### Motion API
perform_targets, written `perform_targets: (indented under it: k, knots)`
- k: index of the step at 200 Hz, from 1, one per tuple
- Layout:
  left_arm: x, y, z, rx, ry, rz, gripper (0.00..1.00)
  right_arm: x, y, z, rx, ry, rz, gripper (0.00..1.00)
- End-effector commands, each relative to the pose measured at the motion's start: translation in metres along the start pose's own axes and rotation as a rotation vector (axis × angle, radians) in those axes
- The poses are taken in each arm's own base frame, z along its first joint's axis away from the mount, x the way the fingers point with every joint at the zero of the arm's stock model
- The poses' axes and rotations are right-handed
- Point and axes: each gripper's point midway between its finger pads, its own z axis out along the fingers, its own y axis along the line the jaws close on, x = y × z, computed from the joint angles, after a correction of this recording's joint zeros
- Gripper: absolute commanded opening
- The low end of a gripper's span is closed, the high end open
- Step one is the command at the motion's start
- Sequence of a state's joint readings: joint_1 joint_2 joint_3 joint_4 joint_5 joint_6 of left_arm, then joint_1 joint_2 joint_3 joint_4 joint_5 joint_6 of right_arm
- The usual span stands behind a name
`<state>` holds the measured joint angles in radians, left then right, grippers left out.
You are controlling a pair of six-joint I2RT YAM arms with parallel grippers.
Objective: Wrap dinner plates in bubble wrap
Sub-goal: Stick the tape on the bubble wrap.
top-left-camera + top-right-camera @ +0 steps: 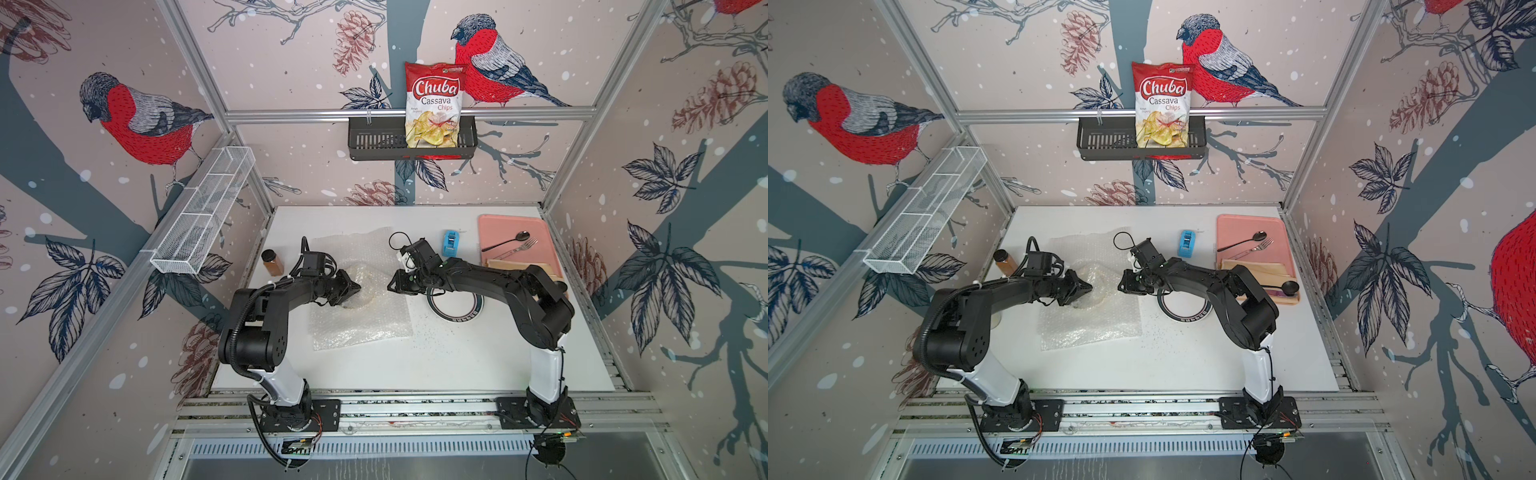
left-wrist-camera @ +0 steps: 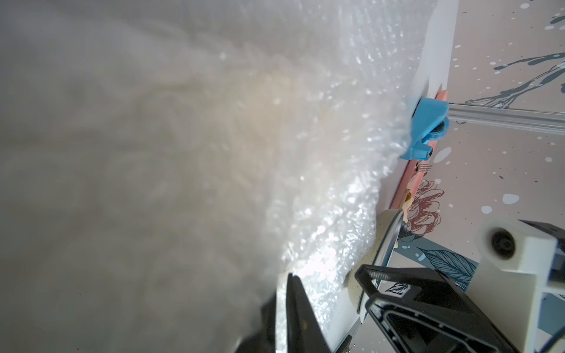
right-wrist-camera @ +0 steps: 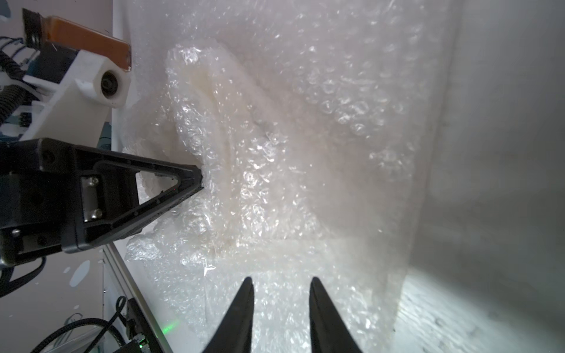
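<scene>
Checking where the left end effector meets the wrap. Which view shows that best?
Right wrist: left end effector, close and sharp, tip in bunched wrap. Both top views show it small; left wrist shows mostly blur.

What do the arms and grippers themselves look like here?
Both are black with white lower links. The left arm carries a ribbed black hose, the right arm a thin looped cable. The left gripper and right gripper are black, tapered, with white camera mounts.

arms: black links – white lower segments | cable: black, corrugated
</scene>
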<state>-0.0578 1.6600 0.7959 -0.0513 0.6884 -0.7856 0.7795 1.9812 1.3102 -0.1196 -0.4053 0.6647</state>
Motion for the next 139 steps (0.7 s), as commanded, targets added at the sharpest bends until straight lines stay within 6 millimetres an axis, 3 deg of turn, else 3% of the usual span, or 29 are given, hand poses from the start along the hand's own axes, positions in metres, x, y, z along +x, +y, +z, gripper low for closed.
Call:
perform_targets:
  k: [1,61,139]
  knots:
    - [0.001,-0.001,-0.01,-0.014,-0.002,-0.029,0.12,-0.007,0.029,0.004,-0.115,-0.02,0.003,0.32]
    - [-0.011,-0.01,-0.038,0.001,-0.066,-0.028,0.13,0.016,0.036,0.026,-0.12,0.038,0.018,0.36]
    - [-0.012,-0.009,-0.029,0.031,-0.054,-0.041,0.1,0.026,0.032,0.044,-0.129,0.074,0.068,0.37]
